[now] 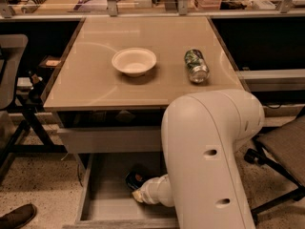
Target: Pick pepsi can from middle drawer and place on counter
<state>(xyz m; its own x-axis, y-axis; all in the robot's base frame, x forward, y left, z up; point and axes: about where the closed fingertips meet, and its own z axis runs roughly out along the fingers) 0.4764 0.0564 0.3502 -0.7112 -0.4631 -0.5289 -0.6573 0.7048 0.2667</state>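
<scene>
The pepsi can (pixel 135 179) shows as a small dark blue can lying on the floor of the open middle drawer (pixel 105 197), under the counter's front edge. My gripper (pixel 138 193) is down inside the drawer at the end of the big white arm (pixel 209 156), right against the can's near side. The arm hides the right half of the drawer and part of the can. The counter (pixel 95 82) is the glossy beige tabletop above.
A white bowl (pixel 134 61) and a green and silver can (pixel 196 65) lying on its side sit on the counter. A closed grey drawer front (pixel 109 140) is above the open drawer. Office chairs stand at left (pixel 9 80) and right (pixel 286 149). A shoe (pixel 16 217) is at the bottom left.
</scene>
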